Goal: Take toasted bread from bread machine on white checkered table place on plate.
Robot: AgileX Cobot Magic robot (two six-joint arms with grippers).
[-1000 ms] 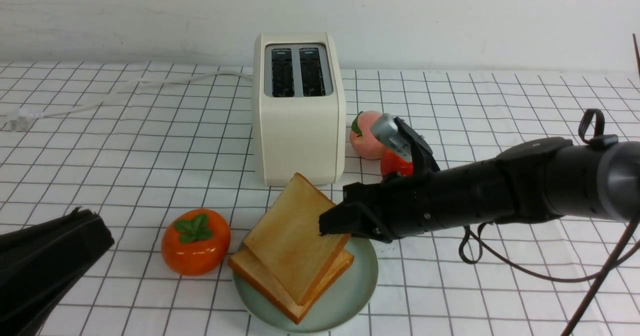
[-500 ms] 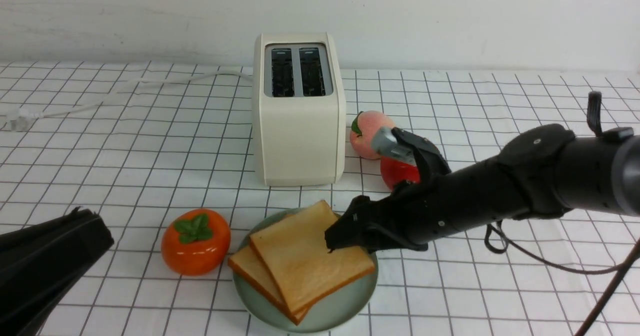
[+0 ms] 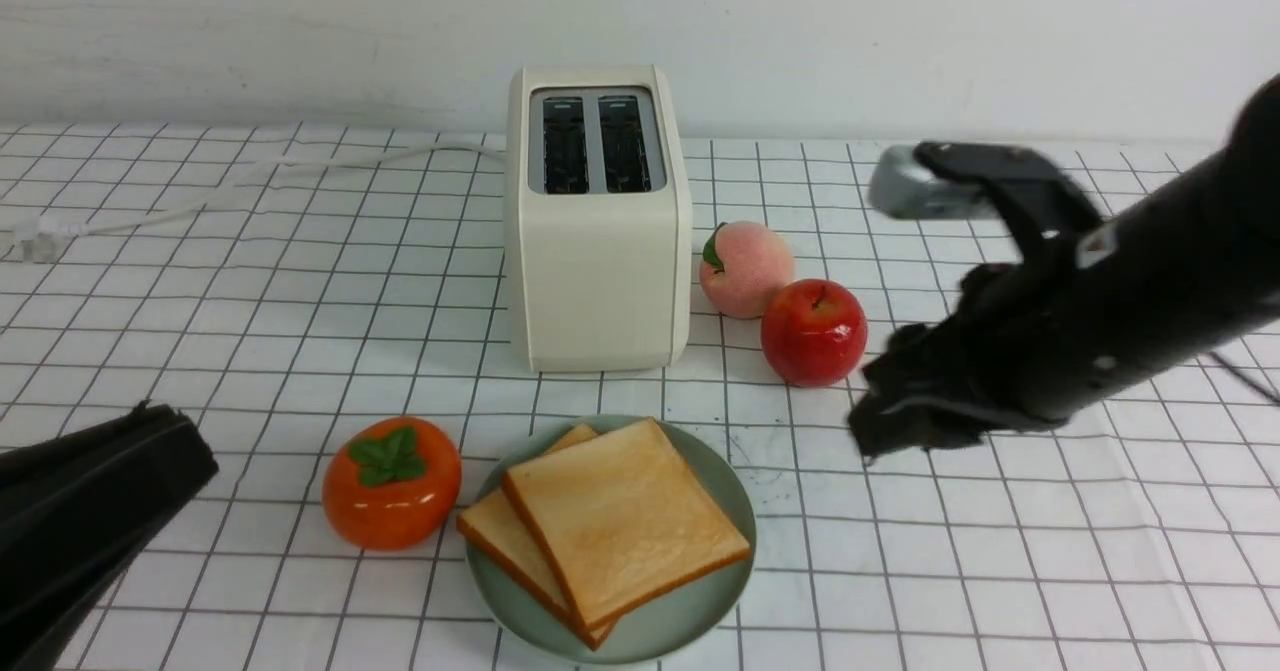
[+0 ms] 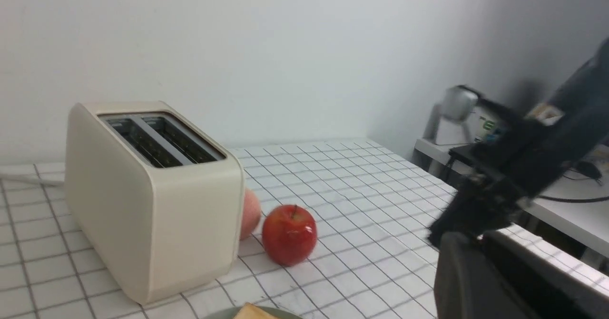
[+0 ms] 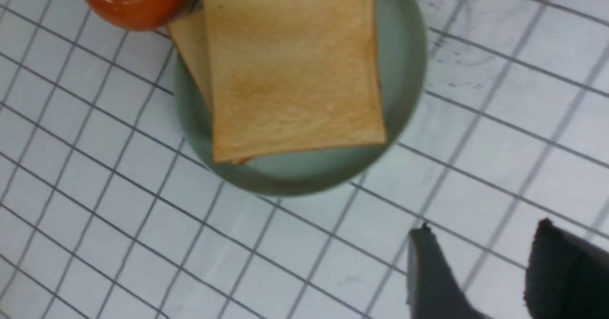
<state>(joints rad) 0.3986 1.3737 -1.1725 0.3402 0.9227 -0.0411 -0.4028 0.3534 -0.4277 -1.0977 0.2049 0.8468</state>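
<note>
Our left gripper (image 3: 190, 451) is shut. Both slices of toast (image 3: 625, 521) lie overlapped on the plate (image 3: 700, 601). Our right gripper (image 5: 483, 228), fingers apart and empty, should withdraw smoothly, clear of the apple (image 3: 814, 333) and the toaster (image 3: 605, 281) beyond.

Front view: the right gripper (image 3: 870, 401), at right of frame, is motion-blurred; its arm is cut off by the right edge. The upper toast slice (image 3: 630, 521) partly hides the lower slice (image 3: 515, 546). Left wrist view: the plate (image 4: 221, 313) is truncated by the lower edge; the toaster (image 4: 195, 219) partly occludes the peach (image 4: 250, 213).
</note>
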